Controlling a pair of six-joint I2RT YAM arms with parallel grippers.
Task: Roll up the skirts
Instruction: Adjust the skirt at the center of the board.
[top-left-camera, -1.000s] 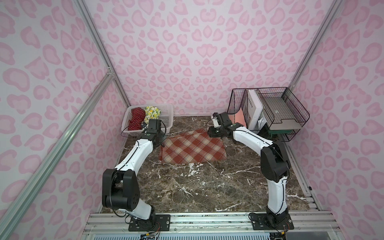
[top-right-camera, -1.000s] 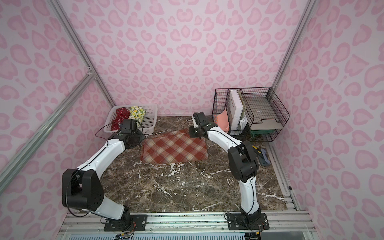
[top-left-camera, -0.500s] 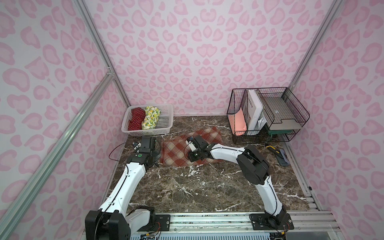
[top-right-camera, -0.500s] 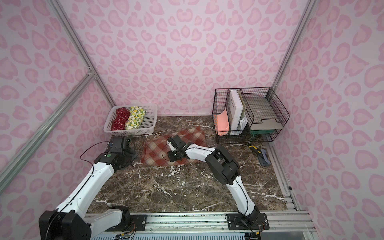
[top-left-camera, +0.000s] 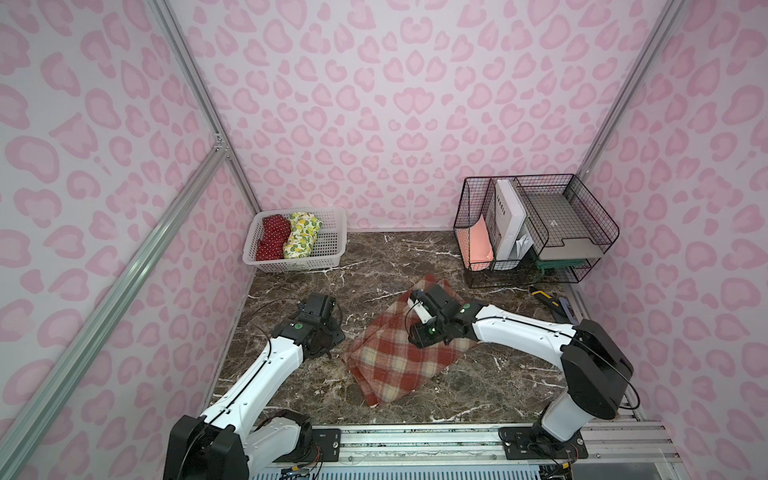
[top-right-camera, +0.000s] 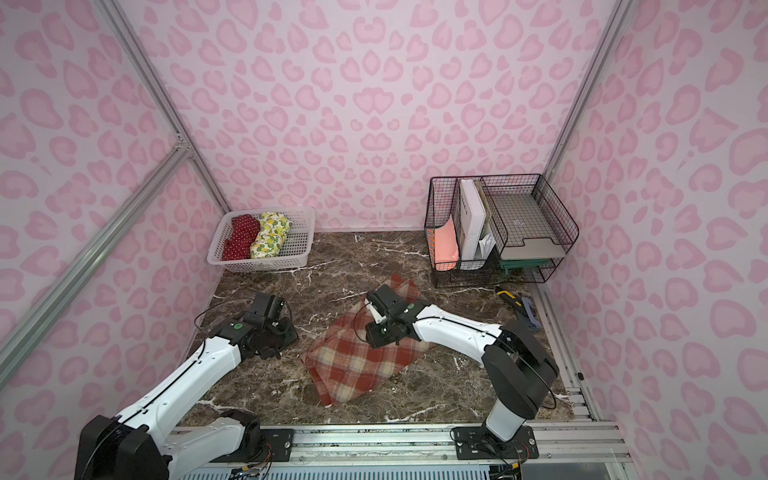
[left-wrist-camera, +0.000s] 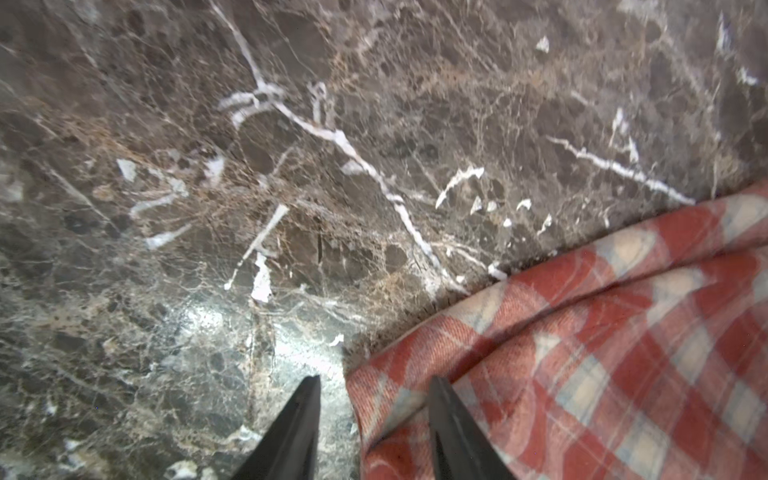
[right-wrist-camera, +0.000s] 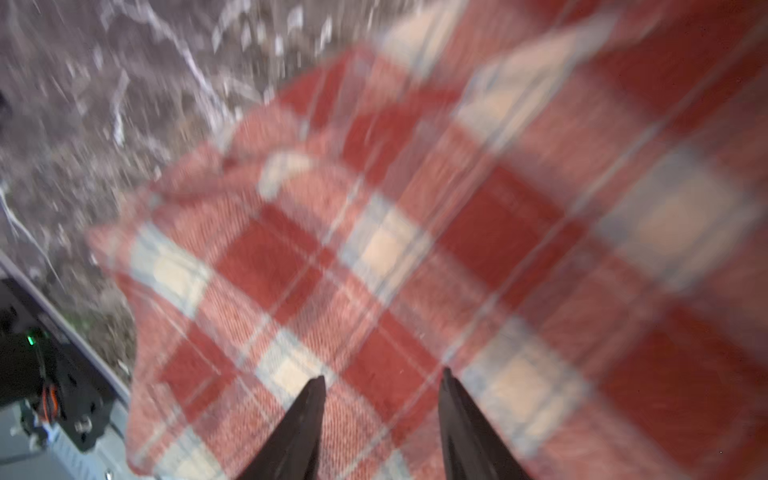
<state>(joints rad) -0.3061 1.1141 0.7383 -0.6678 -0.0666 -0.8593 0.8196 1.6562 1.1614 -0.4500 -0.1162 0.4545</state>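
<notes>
Jaws are sitting apart on both arms, pinching nothing. The left gripper (left-wrist-camera: 374, 378) is hovering right at a corner of the plaid skirt (top-left-camera: 399, 357), which is lying folded on the marble table (top-left-camera: 478, 386). The right gripper (right-wrist-camera: 382, 374) is hanging over its middle (blurry there). The red dotted skirt (top-left-camera: 272, 237) and lemon skirt (top-left-camera: 301, 235) are sitting bundled side by side in the white basket (top-left-camera: 332, 245).

Left claw (left-wrist-camera: 374, 380), right claw (right-wrist-camera: 382, 374): both parted, low.
</notes>
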